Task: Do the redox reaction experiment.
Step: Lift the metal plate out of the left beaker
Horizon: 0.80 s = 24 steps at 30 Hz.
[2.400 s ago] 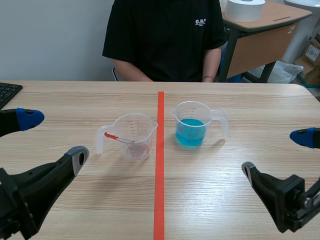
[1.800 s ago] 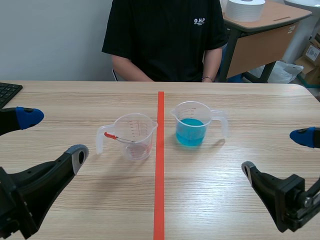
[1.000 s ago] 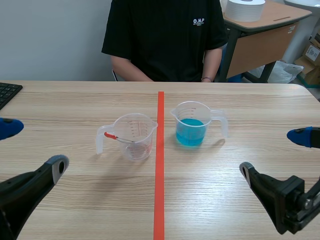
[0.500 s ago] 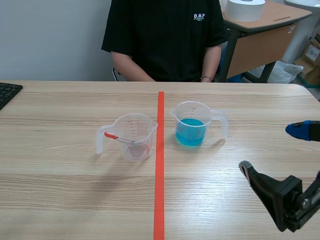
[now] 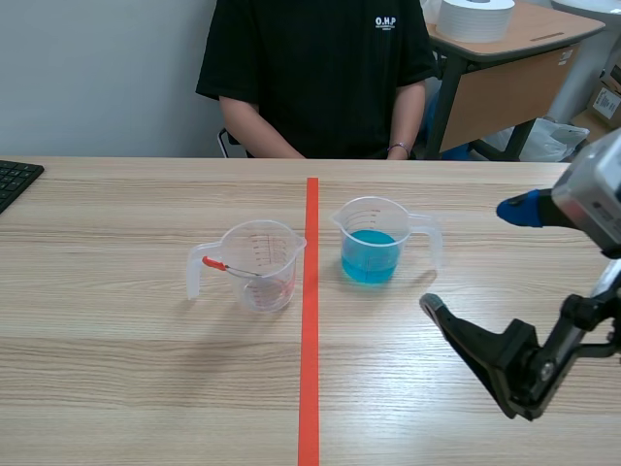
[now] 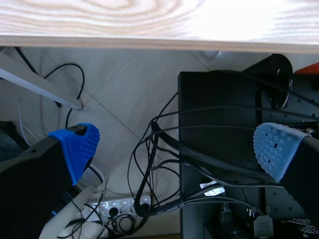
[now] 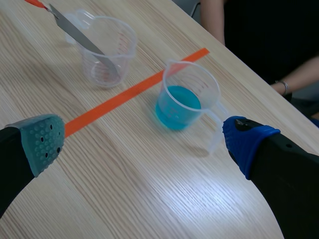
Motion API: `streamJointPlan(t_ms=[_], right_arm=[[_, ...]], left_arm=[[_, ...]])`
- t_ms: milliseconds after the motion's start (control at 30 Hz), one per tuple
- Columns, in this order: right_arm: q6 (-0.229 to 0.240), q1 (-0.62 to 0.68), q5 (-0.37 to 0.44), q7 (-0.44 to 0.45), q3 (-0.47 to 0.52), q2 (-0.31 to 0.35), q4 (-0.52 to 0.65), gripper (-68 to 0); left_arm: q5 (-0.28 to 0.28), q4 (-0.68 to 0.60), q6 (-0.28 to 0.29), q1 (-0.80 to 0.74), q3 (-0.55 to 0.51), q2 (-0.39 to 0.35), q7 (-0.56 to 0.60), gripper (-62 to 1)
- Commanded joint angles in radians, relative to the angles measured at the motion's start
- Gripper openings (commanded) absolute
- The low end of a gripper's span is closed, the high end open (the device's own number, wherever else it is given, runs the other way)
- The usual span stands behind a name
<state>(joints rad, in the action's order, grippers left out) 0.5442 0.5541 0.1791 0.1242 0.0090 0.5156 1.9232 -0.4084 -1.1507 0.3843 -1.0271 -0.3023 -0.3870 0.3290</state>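
Flanking the tape line (image 5: 310, 369), spatula cup (image 5: 260, 270), blue-liquid cup (image 5: 370, 245), person (image 5: 310, 78) behind, keyboard (image 5: 15, 180) aside

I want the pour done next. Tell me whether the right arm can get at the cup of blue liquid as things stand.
Probably yes. The right pincer is open, with the cup of blue liquid just ahead, its handle facing that arm, and only bare table between them.

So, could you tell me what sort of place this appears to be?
Probably an office or lab room used for robot demonstrations: a wooden table with a person seated across it, a keyboard at its edge, and a clear cup beside a cup of blue liquid.
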Motion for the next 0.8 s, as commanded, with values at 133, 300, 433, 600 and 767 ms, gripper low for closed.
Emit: streamJointPlan(t_ms=[133, 300, 433, 600, 767], right_arm=[[0.005, -0.131, -0.042, 0.024, -0.119, 0.008, -0.032, 0.4], [0.003, -0.262, -0.099, 0.053, -0.254, 0.008, -0.112, 0.4], [0.003, -0.357, -0.142, 0.127, -0.352, 0.008, -0.17, 0.4], [-0.002, -0.47, -0.219, 0.203, -0.476, 0.006, -0.245, 0.4], [-0.032, -0.579, -0.272, 0.269, -0.598, -0.013, -0.34, 0.4]], left_arm=[[0.077, 0.008, 0.007, 0.032, -0.001, 0.051, 0.007, 1.4], [0.125, 0.046, 0.006, 0.076, -0.001, 0.084, -0.019, 1.4], [0.144, 0.076, 0.004, 0.101, -0.001, 0.093, -0.038, 1.4], [0.145, 0.1, 0.003, 0.131, -0.001, 0.093, -0.05, 1.4], [0.148, 0.101, 0.004, 0.132, -0.001, 0.093, -0.059, 1.4]])
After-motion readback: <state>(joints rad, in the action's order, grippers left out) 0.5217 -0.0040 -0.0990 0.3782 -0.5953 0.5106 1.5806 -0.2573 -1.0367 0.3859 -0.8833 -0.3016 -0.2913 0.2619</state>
